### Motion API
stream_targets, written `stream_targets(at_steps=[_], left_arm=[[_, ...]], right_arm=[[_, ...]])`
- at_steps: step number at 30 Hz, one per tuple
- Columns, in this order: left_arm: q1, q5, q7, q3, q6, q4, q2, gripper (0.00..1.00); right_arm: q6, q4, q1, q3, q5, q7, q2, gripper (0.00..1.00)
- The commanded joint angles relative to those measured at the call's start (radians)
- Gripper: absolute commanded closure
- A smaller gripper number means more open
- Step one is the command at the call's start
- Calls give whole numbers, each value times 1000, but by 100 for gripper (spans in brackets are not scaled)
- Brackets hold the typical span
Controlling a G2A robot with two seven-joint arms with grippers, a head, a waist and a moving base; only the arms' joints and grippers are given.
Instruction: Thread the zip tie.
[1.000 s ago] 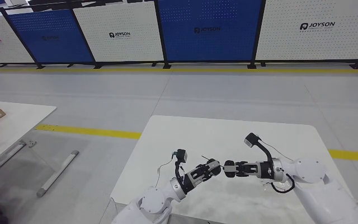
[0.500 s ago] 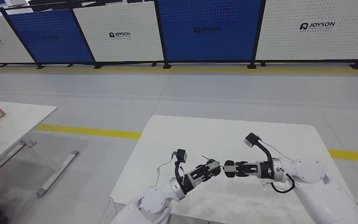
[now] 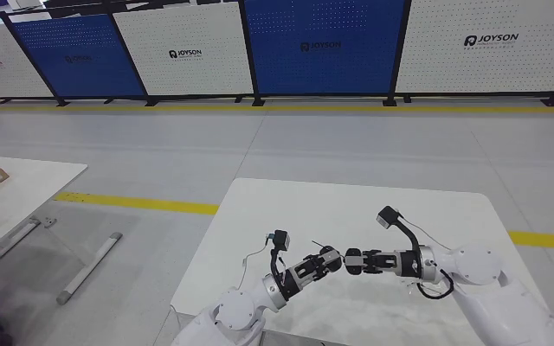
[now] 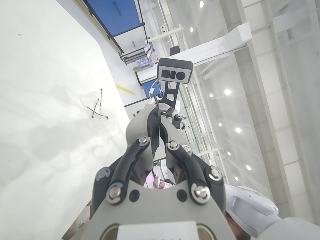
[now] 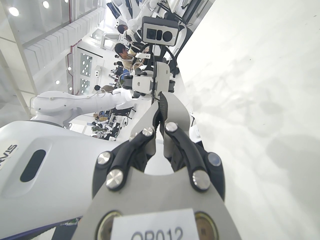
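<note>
Your left claw (image 3: 334,256) and right claw (image 3: 348,259) meet tip to tip over the desk (image 3: 346,203), so each bars the other's way straight ahead. From that point, bare desk lies open from 10 to 2 o'clock. The arms close off 3 and 8 o'clock. Loose zip ties (image 4: 97,108) lie crossed on the desk, apart from both claws.

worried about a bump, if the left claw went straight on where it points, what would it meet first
The right claw, facing it tip to tip just ahead of the left claw; the gap looks tiny, though depth is unclear.
</note>
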Motion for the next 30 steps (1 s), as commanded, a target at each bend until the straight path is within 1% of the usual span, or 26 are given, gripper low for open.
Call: stream_targets(at_steps=[1, 4, 9, 11, 14, 16, 17, 30], left_arm=[[3, 10, 20, -4, 0, -3, 0, 100], [6, 19, 45, -5, 7, -4, -1, 100], [7, 78, 136, -8, 26, -5, -5, 100], [6, 119, 185, 0, 55, -3, -8, 100], [-4, 195, 262, 24, 131, 4, -15, 100], [-12, 197, 289, 44, 183, 6, -21, 100], [-15, 188, 290, 50, 198, 7, -23, 100], [-15, 190, 285, 53, 197, 10, -24, 100]], right_arm=[[2, -3, -3, 5, -8, 2, 2, 0], [-8, 7, -15, 24, 4, -5, 6, 0], [-23, 21, -44, 67, 27, -1, 17, 0], [-23, 15, -63, 94, 43, -1, 23, 0], [-23, -1, -99, 145, 73, 3, 32, 0], [-23, -15, -124, 175, 93, 10, 36, 0], [-23, -15, -124, 175, 93, 10, 36, 0], [-23, -15, -124, 175, 93, 10, 36, 0]])
